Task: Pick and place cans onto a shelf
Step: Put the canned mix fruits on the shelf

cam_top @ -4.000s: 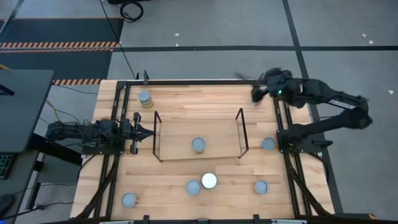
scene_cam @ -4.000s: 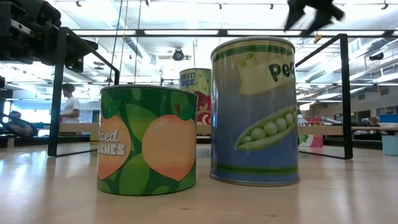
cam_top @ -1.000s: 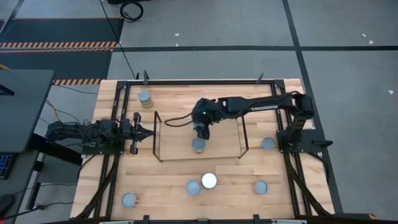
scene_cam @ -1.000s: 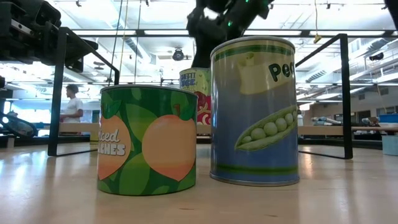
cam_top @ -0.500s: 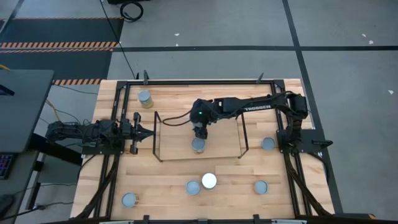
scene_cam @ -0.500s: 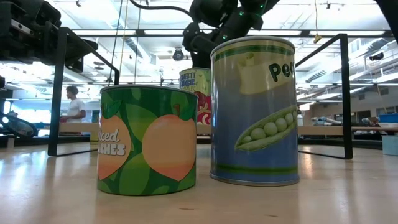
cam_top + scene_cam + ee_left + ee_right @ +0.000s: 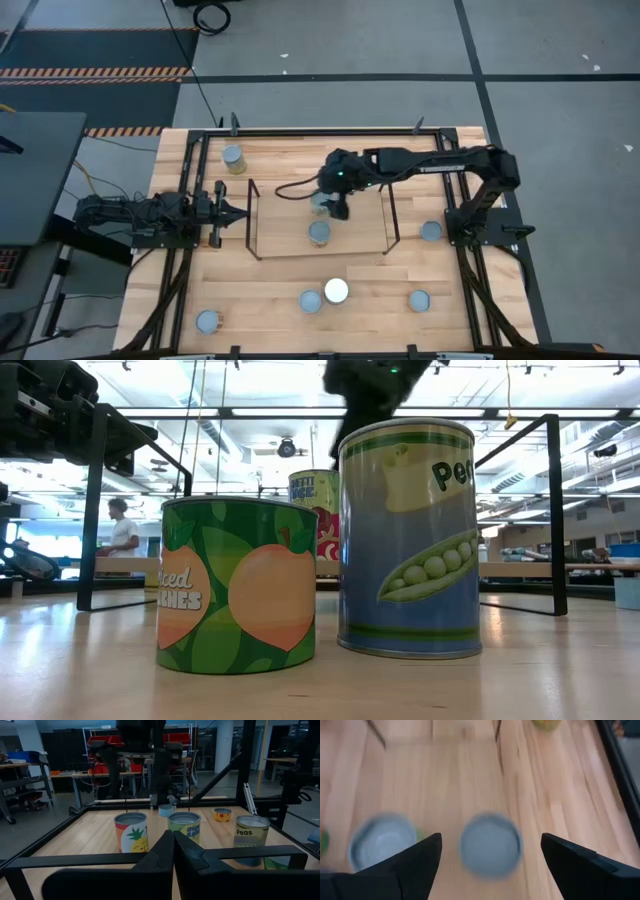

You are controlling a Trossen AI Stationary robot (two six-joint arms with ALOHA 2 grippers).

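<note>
The shelf (image 7: 280, 215) stands mid-table, light wood between black wire end frames. Two grey-lidded cans stand on it: one (image 7: 319, 233) toward the near side, one (image 7: 319, 203) just behind it, partly under my right arm. My right gripper (image 7: 336, 207) hovers above the far can, its fingers wide open on either side of the lid (image 7: 491, 845) without touching it. It shows at the top of the low view (image 7: 375, 390). My left gripper (image 7: 215, 215) waits shut at the shelf's left end and shows shut in the left wrist view (image 7: 173, 850).
Loose cans stand on the table: far left (image 7: 233, 158), right of the shelf (image 7: 431, 231), near left (image 7: 207, 321), near right (image 7: 419, 299), and a near-middle pair, one grey-lidded (image 7: 310, 300), one white-lidded (image 7: 336, 291). In the low view these are the peach can (image 7: 238, 585) and peas can (image 7: 408, 540).
My right gripper has come down and in from the table's right side to above the shelf. A can now shows standing there, just behind the first one. The left arm has kept still.
</note>
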